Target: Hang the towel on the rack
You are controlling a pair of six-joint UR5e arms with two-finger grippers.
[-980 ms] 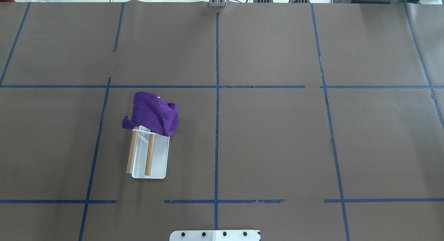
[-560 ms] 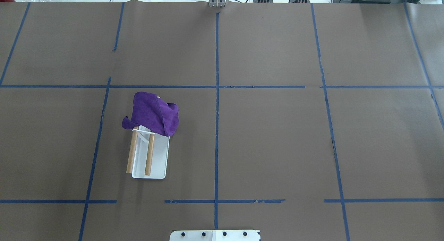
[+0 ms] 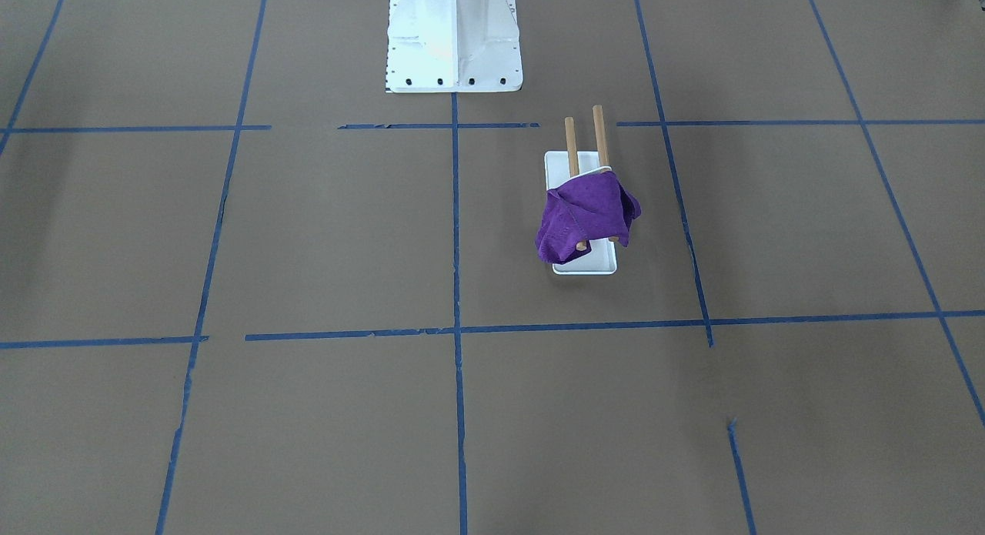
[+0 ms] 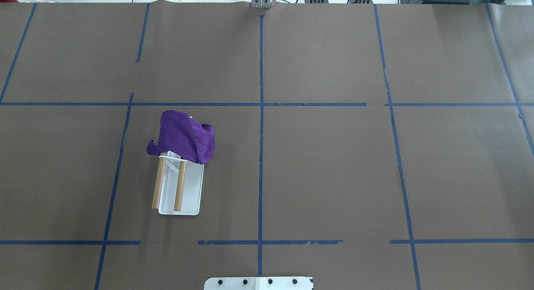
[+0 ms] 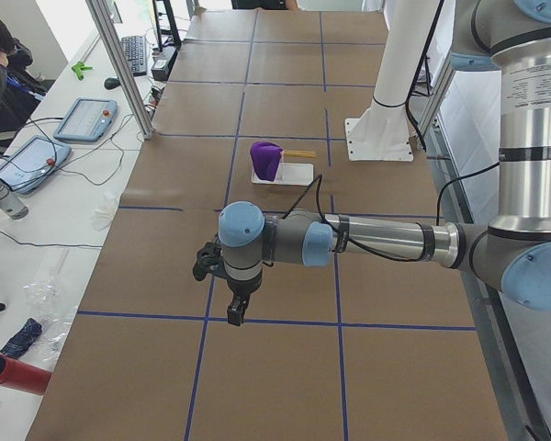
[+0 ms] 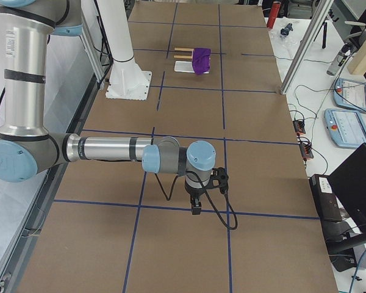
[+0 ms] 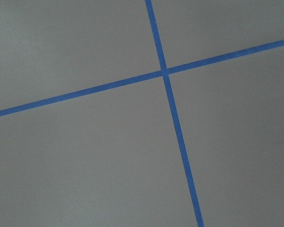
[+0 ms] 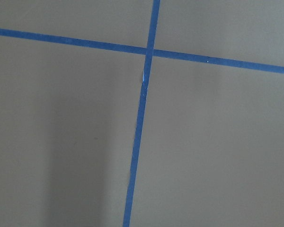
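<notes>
Front-facing view first: the purple towel (image 3: 586, 215) is draped across both wooden rods of the rack (image 3: 571, 146), bunched at the rods' 6 o'clock end, with one rod tip poking out under the cloth. The rack sits at about 1 o'clock from centre on the brown surface (image 3: 308, 235), and the white pedestal (image 3: 454, 35) is up at 12. Overhead now: the rack's bare white base (image 4: 190, 190) lies at roughly 8 o'clock and the towel (image 4: 183, 135) covers the 12 o'clock end of the rods, soft, napped and rumpled, one corner curling off toward 9. The rods are smooth round dowels; the base is a flat rounded tray that looks like plastic. From the left end, the left tool (image 5: 238, 308) points down at the surface, well apart from the towel, and whether it is spread or pressed together I cannot tell. From the right end it is the same story for the right tool (image 6: 196, 206): far from the rack, state impossible to read. Both wrist views show only matte brown paper and crossing blue tape lines (image 7: 165, 73), no fingers. My call: the hanging step looks done. Any next move would be a tidy-up, pinching the cloth and sliding it along the rods without tipping that light stand.
</notes>
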